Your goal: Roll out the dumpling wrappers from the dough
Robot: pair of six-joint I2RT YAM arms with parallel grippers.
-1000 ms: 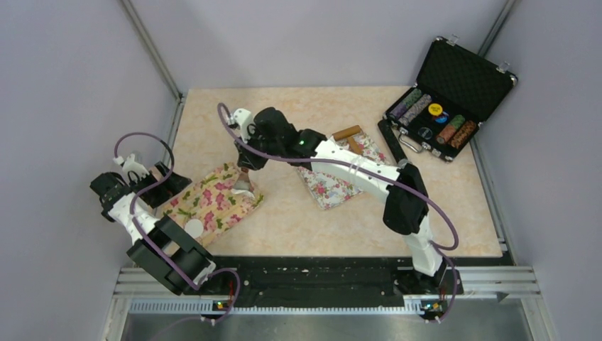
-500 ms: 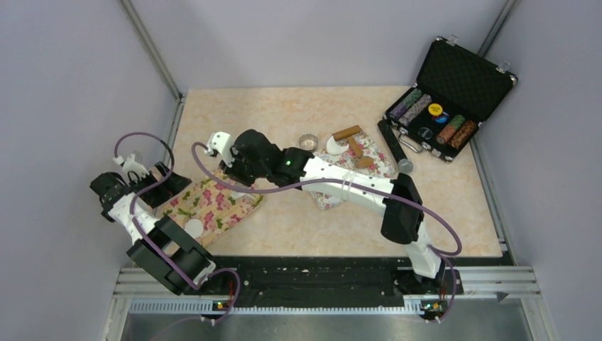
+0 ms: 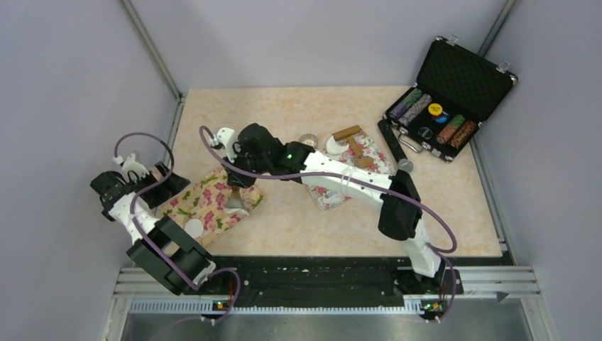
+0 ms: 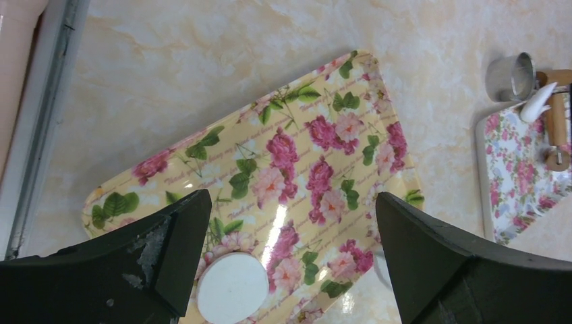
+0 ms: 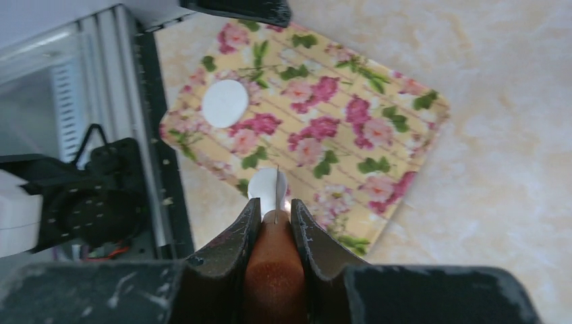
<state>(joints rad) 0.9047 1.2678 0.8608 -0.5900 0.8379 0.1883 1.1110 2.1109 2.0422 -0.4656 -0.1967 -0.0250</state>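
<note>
A yellow floral tray (image 3: 206, 202) lies at the table's left. One dumpling wrapper (image 3: 194, 227) (image 4: 231, 288) (image 5: 225, 103), a flat white disc, rests on its near end. My right gripper (image 3: 238, 186) (image 5: 275, 206) hangs over the tray's far right end, shut on the brown wooden handle (image 5: 273, 270) of a thin-bladed tool. A second white disc (image 5: 264, 186) sits at the blade's tip; whether it touches the tray I cannot tell. My left gripper (image 3: 160, 177) (image 4: 293, 199) is open above the tray's left end, holding nothing. Leftover dough (image 3: 334, 146) (image 4: 539, 101) lies on the other board.
A white floral board (image 3: 328, 192) lies mid-table under my right arm. At its far edge are a metal ring cutter (image 3: 307, 140) (image 4: 510, 75) and a wooden rolling pin (image 3: 347, 133). An open black case of poker chips (image 3: 433, 117) stands at the far right.
My right gripper, still holding the tool, shifted left over the tray and then came back toward the near edge; the ring cutter is now uncovered. The left arm has not moved.
</note>
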